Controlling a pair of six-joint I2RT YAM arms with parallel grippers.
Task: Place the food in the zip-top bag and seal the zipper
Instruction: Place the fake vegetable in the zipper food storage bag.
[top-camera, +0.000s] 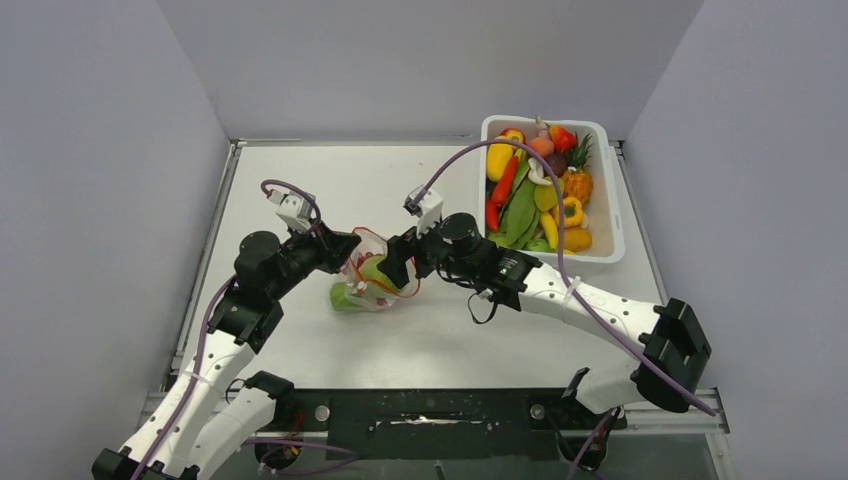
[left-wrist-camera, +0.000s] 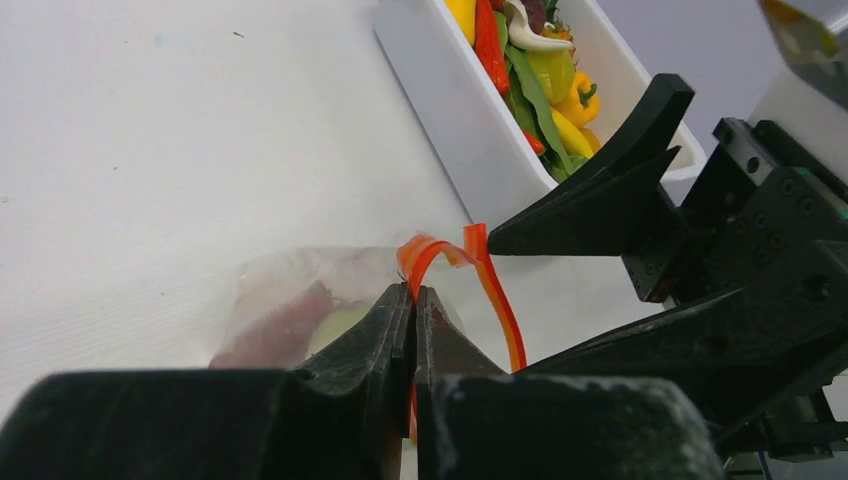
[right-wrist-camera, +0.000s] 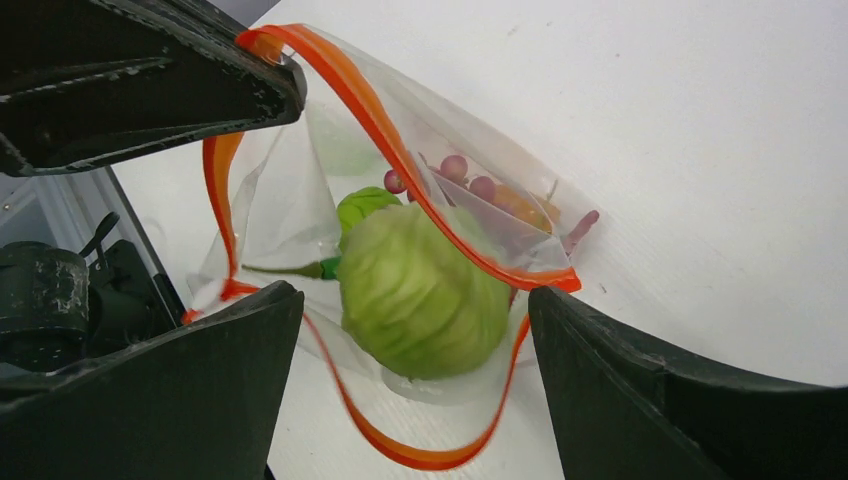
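The thin, clear, crinkly zip-top bag could slump or slide across the table if the single pinch on its mouth slips, because the film looks slick and only a short stretch of the edge is clamped. The round, pale-green, ribbed cabbage-like toy sits right at the opening, so I judge it may roll back out, or bulge between the two halves of the strip and stop them meeting when sealing begins

The bag lies on its side near the middle of the table, between the two arms, its mouth gaping towards the right wrist camera. The zipper, a thin red-orange strip, loops wide and twisted around that mouth, clearly not sealed. Deeper inside, small reddish beads like grapes and something orange show through the creased plastic, too blurred to name further

The left gripper is clamped tight on the zipper, lifting one lip. The right gripper has its black jaws spread wide on either side of the mouth and carries nothing. Beyond it, well apart from the bag, the white rectangular plastic tub at the far right of the pale table holds many more toy fruits and vegetables
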